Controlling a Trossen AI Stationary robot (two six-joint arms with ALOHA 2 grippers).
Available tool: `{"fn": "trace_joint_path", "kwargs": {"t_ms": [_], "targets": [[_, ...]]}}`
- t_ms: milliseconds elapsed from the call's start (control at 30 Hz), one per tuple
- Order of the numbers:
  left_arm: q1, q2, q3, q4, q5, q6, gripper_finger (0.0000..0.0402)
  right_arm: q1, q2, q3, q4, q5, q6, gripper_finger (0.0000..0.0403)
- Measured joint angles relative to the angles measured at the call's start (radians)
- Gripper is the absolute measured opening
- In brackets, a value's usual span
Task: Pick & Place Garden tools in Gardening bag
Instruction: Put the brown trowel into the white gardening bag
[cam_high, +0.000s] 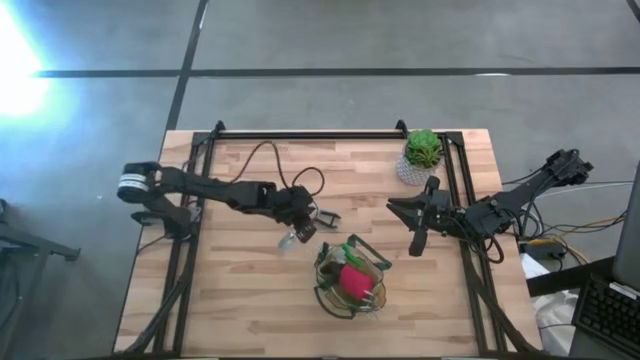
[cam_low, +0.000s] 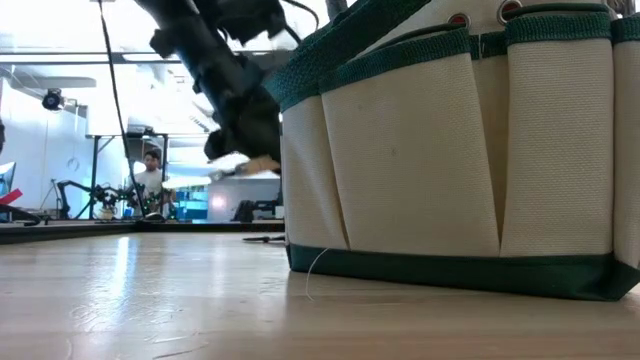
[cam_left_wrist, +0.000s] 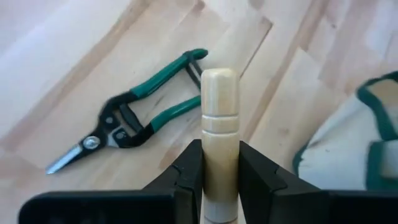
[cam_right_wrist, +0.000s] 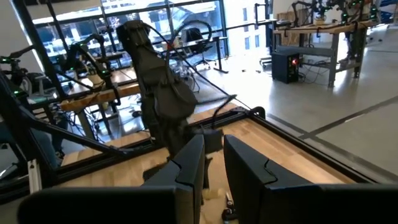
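My left gripper (cam_high: 303, 226) hangs over the table's middle, slanting down, shut on a wooden-handled tool (cam_left_wrist: 219, 124) whose pale metal end (cam_high: 290, 240) shows below it. Green-handled pruners (cam_left_wrist: 130, 118) lie flat on the table just beyond it. The gardening bag (cam_high: 350, 278), khaki with green trim, stands right of and nearer than this gripper, with a red item (cam_high: 353, 280) in its mouth; it fills the right half of the low view (cam_low: 460, 150). My right gripper (cam_high: 414, 236) waits raised at the table's right, its fingers (cam_right_wrist: 249, 168) a narrow gap apart with nothing between. My left gripper pinches the tool's wooden handle (cam_left_wrist: 219, 163) between its two fingers (cam_left_wrist: 186, 171), coming slanting down from the table's left. The handle's rounded free end (cam_left_wrist: 219, 81) sticks out past the fingertips. The tool (cam_low: 250, 165) is lifted clear of the table.
A green potted plant (cam_high: 422, 155) stands at the far right. A black cable (cam_high: 270, 160) loops over the far half of the table, and a dark frame (cam_high: 300, 135) runs along its edges. A person (cam_low: 150, 175) sits in the room beyond.
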Motion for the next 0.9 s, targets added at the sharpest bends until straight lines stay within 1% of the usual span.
{"fn": "trace_joint_path", "kwargs": {"t_ms": [100,300,433,500,567,733,900], "targets": [[0.001,-0.06,0.0,-0.039,-0.04,0.033,0.0069,0.0,0.0,0.0,0.0,-0.018,0.001,0.0056],[0.002,-0.185,0.0,-0.123,-0.193,0.085,0.0069,0.0,0.0,0.0,-0.005,-0.048,0.012,0.0056],[-0.013,-0.26,0.0,-0.104,-0.33,0.143,0.0069,0.0,0.0,0.0,-0.02,-0.05,0.012,0.0056],[-0.026,-0.288,0.0,-0.072,-0.405,0.187,0.0069,0.0,0.002,0.0,-0.021,-0.05,0.011,0.0056],[-0.036,-0.31,-0.007,-0.012,-0.451,0.237,0.0069,0.0,0.003,0.0,-0.024,-0.05,0.005,0.0056],[-0.053,-0.345,-0.05,0.192,-0.447,0.35,0.0069,0.0,0.003,-0.002,-0.042,-0.048,0.001,0.0056],[-0.067,-0.356,-0.072,0.331,-0.377,0.412,0.0069,0.0,0.003,-0.002,-0.046,-0.047,0.012,0.0056]]}}
